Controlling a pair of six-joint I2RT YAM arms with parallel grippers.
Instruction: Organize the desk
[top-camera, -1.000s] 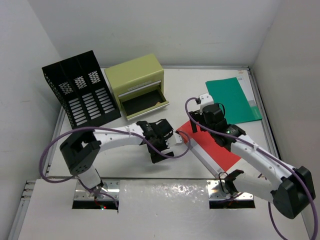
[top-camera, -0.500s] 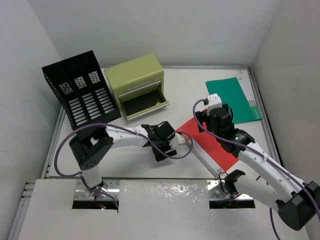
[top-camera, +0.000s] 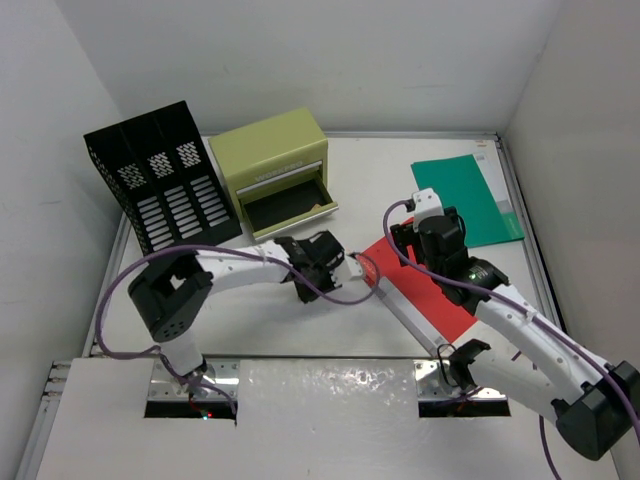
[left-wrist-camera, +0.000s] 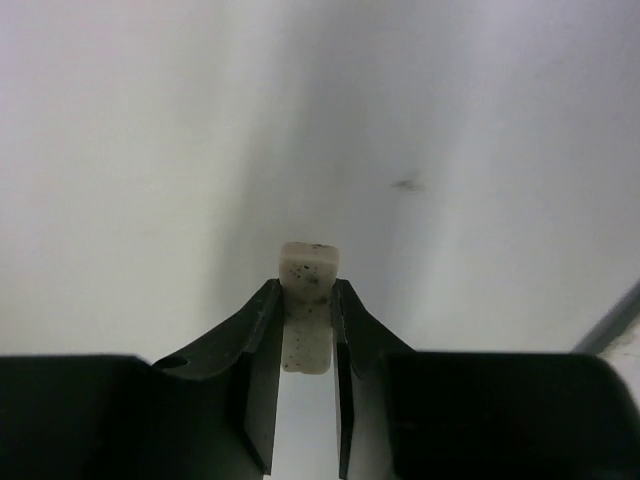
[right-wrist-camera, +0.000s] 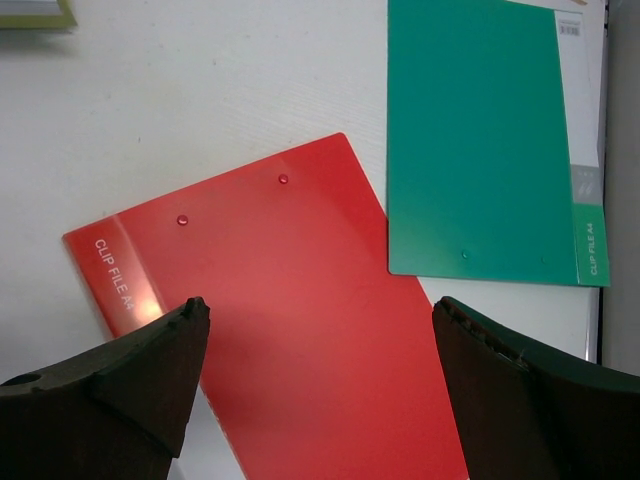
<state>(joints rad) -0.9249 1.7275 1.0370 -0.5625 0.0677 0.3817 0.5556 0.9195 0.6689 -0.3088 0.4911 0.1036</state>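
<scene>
Left gripper (left-wrist-camera: 305, 292) is clamping a small off-white speckled block (left-wrist-camera: 310, 262) just above the middle of the desk (top-camera: 375, 175), which is lying under both arms, white walls around it. Right gripper (right-wrist-camera: 320, 310) is hanging wide open over the red clip file (right-wrist-camera: 290, 290). The green file (right-wrist-camera: 480, 130) is sitting near the far right corner.

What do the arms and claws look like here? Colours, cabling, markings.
The left arm and right arm both have white tubular links with black joint housings, each trailing a loose purple cable. The left claw and right claw have matte black, wedge-shaped fingers. No readable markings; a small green light glows on the right arm.
</scene>
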